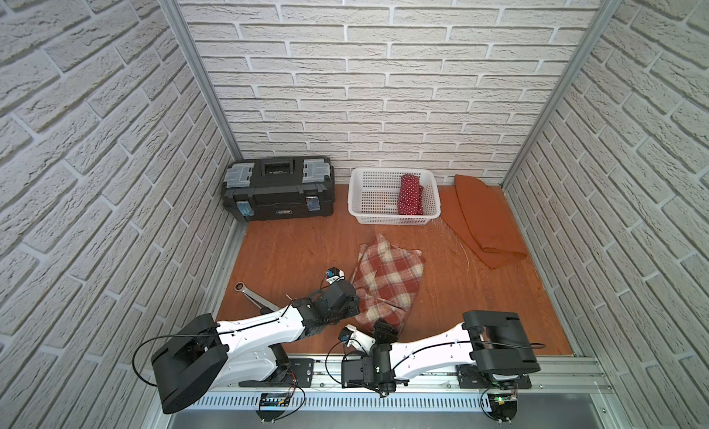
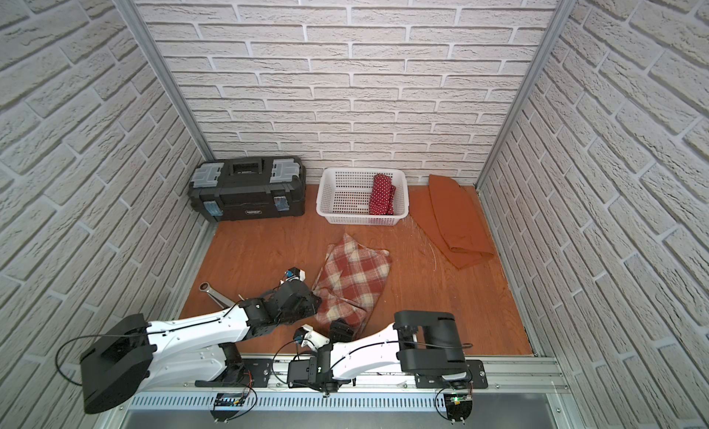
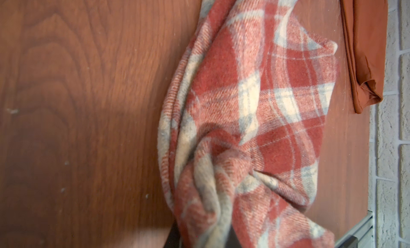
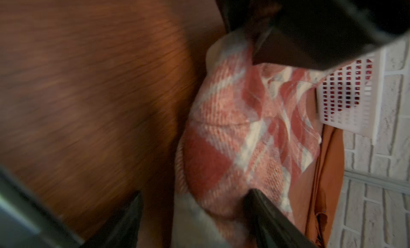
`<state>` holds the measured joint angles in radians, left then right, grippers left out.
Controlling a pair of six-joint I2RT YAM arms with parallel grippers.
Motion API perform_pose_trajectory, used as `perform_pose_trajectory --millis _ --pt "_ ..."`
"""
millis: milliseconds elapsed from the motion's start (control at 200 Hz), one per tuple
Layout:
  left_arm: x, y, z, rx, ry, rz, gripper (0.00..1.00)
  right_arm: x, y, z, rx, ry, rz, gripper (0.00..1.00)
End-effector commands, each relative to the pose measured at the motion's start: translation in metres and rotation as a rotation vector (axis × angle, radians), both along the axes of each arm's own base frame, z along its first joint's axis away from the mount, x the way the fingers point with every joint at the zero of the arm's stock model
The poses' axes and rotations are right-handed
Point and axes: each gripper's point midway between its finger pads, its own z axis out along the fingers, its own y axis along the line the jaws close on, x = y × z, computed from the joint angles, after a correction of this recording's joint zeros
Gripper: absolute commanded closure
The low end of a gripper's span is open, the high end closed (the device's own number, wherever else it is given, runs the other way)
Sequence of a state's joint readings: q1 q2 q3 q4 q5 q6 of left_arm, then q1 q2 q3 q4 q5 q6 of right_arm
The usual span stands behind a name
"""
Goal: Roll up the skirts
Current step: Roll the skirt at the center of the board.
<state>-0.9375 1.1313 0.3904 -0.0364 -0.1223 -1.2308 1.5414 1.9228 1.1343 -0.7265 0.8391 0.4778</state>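
Observation:
The red-and-cream plaid skirt point(image 1: 387, 281) point(image 2: 353, 281) lies crumpled near the front middle of the wooden floor. My left gripper point(image 1: 358, 298) point(image 3: 206, 235) is shut on a bunched fold at its left edge. At the skirt's near corner my right gripper point(image 1: 385, 329) point(image 4: 195, 198) is open, its fingers wide apart with plaid cloth point(image 4: 239, 136) lying between them. The polka-dot skirt point(image 1: 410, 195) sits rolled inside the white basket point(image 1: 355, 193). Folded flat at the back right is the rust-orange skirt point(image 1: 479, 219) point(image 3: 363, 47).
A black toolbox point(image 1: 278, 191) stands at the back left. A metal wrench point(image 1: 251, 292) lies on the floor just beyond my left arm. Brick-pattern walls close in three sides, and an aluminium rail runs along the front.

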Motion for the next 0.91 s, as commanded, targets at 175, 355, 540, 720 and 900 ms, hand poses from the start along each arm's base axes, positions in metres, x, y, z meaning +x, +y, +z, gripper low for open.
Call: perform_pose_trajectory --millis 175,355,540,720,900 --pt "-0.016 0.015 -0.013 0.039 0.067 -0.008 1.0 0.033 -0.023 0.005 -0.17 -0.198 -0.13 0.27" --pt "-0.017 0.017 -0.008 0.036 0.063 -0.017 1.0 0.042 -0.038 -0.002 -0.203 -0.172 -0.182 0.56" --pt "-0.016 0.018 0.002 0.008 0.063 -0.046 1.0 0.039 -0.048 -0.015 -0.228 -0.054 -0.216 0.89" --pt "-0.003 0.037 0.022 0.007 0.022 -0.003 0.45 0.024 -0.049 -0.026 -0.201 0.08 -0.25 0.98" --pt "0.016 0.072 0.049 0.024 -0.038 0.095 0.02 0.007 -0.04 -0.032 -0.138 0.215 -0.243 0.98"
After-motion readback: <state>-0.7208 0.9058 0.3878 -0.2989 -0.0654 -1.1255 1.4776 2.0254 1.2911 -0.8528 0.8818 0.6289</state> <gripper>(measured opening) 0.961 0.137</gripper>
